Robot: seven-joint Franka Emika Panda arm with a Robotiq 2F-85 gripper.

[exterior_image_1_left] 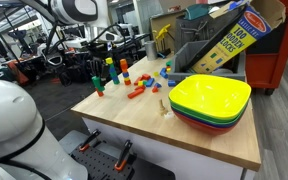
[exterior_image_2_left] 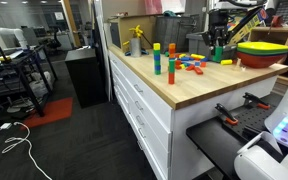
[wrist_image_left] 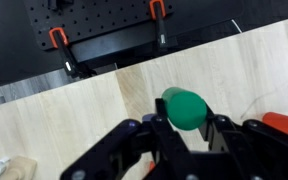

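Observation:
My gripper (wrist_image_left: 184, 135) is shut on a green cylinder block (wrist_image_left: 187, 108), which sits between the two black fingers in the wrist view. In both exterior views the gripper (exterior_image_2_left: 219, 42) hangs over the wooden table (exterior_image_1_left: 134, 115) with the green block (exterior_image_2_left: 220, 55) at its tip, well above the tabletop (exterior_image_1_left: 99, 86). Loose coloured blocks (exterior_image_1_left: 139, 88) and three short block towers (exterior_image_1_left: 117, 70) stand close by on the table.
A stack of bowls, yellow on top (exterior_image_1_left: 210, 98), stands at one end of the table (exterior_image_2_left: 261, 50). A small wooden piece (exterior_image_1_left: 164, 106) lies near them. A black pegboard with orange clamps (wrist_image_left: 104, 35) lies beyond the table's edge. A box of wooden blocks (exterior_image_1_left: 234, 35) leans at the back.

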